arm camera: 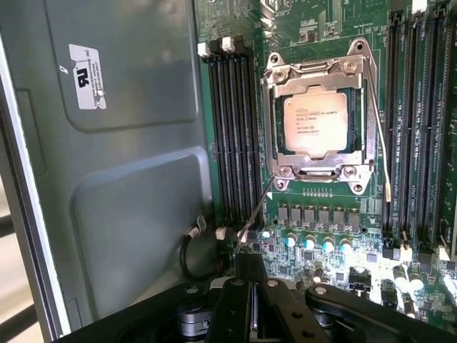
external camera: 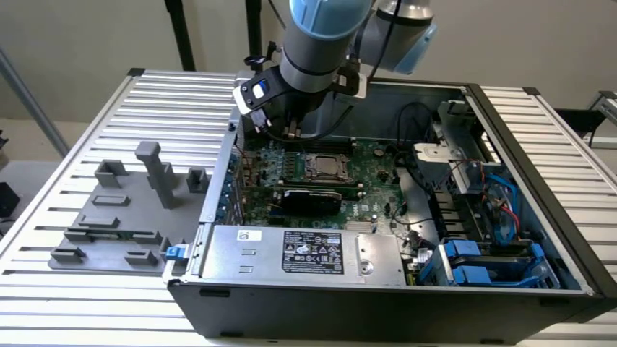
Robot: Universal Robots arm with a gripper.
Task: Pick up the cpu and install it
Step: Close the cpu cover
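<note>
The cpu lies flat in the metal-framed socket on the green motherboard, its silvery top with printed text facing up. In the exterior view the cpu sits in the middle of the board inside the open computer case. My gripper is shut, with nothing visible between its fingers. It hovers apart from the cpu, over the board's edge beside the memory slots. In the exterior view my gripper hangs above the back of the board, toward the exterior view's left of the socket.
The case's grey side wall stands close beside the gripper. A power supply fills the case's front, and drive bays with blue clips are at the exterior view's right. Grey fixture blocks stand on the slatted table at the left.
</note>
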